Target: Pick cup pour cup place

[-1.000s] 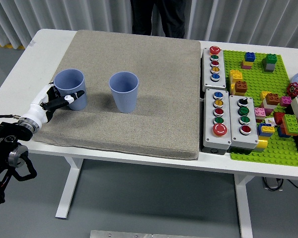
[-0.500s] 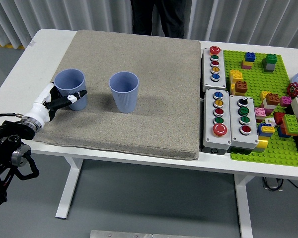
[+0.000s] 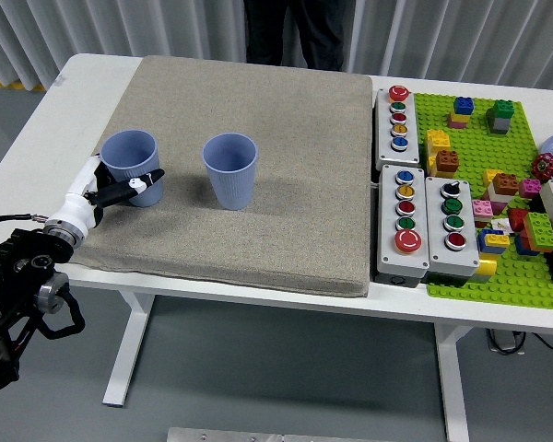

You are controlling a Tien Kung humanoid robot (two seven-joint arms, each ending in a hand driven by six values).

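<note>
Two blue cups stand upright on the grey mat. The left cup is near the mat's left edge and the right cup is a short way to its right. My left hand reaches in from the lower left. Its white and black fingers wrap across the lower front of the left cup, with the thumb on the cup's left side. The cup rests on the mat. My right arm is out of view.
Grey button boxes stand right of the mat. Beyond them a green baseplate carries several coloured bricks. A person in dark clothes stands at the table's far side. The white table's left edge is close to my hand.
My left forearm has shifted slightly right and down, and the hand has settled closer around the left cup. Neither cup has moved.
</note>
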